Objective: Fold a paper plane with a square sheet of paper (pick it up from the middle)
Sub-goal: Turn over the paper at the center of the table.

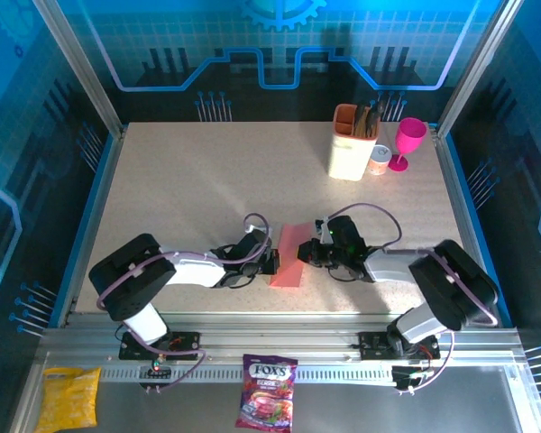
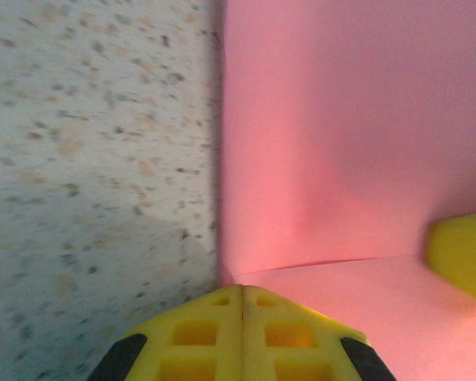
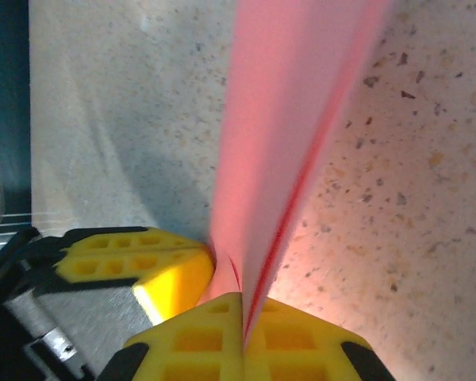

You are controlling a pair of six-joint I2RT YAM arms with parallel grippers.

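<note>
I have the paper plane (image 1: 289, 255) on the table (image 1: 189, 180), directly between my two tools. The left gripper (image 1: 272, 262) meets its left edge, and the right gripper (image 1: 305, 254) has it between its tips from the opposite side. Well beyond the right gripper, at the far corner, stand a utensil holder (image 1: 352, 152), a small can (image 1: 380, 161) just right of it, then a goblet (image 1: 408, 142). Behind the arm bases, off the table, lies a sweets bag (image 1: 267, 391), and a packet (image 1: 68, 397) lies further left.

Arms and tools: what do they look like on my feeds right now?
Left arm and right arm: black housings, white-grey link sections, looping purple cables. Left tool and right tool: yellow waffle-grid fingers with black bases.
</note>
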